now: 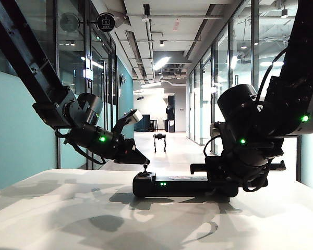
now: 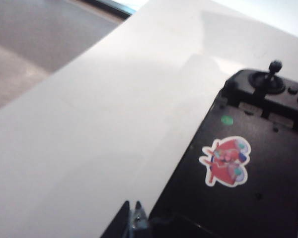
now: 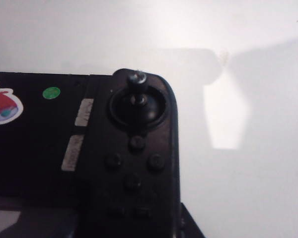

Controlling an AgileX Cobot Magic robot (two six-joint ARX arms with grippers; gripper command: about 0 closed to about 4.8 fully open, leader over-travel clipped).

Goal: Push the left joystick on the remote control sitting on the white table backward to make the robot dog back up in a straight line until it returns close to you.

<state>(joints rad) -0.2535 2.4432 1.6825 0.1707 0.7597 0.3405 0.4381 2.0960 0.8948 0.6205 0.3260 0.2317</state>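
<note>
- On the white table (image 1: 52, 208), the remote control (image 1: 172, 185) lies flat near the middle, its long side across the exterior view; green lights glow on its front edge.
- Down the corridor beyond the table, the robot dog (image 1: 159, 140) stands on the floor, well apart from the controller (small and dark against the bright hall).
- At the controller's left end the left joystick (image 1: 145, 168) stands up, thin with a small knob.
- Just above that stick, the left gripper (image 1: 144, 161) points down at a slant, its fingers pressed together into a single tip; whether the tip touches the knob I cannot tell.
- Over the controller's right end sits the right gripper (image 1: 224, 179); whether its jaws are spread or clamping the casing I cannot tell.
- Seen from the wrists, a reddish sticker (image 2: 225, 161) and a green dot (image 2: 227, 119) mark the controller's flat middle.
</note>
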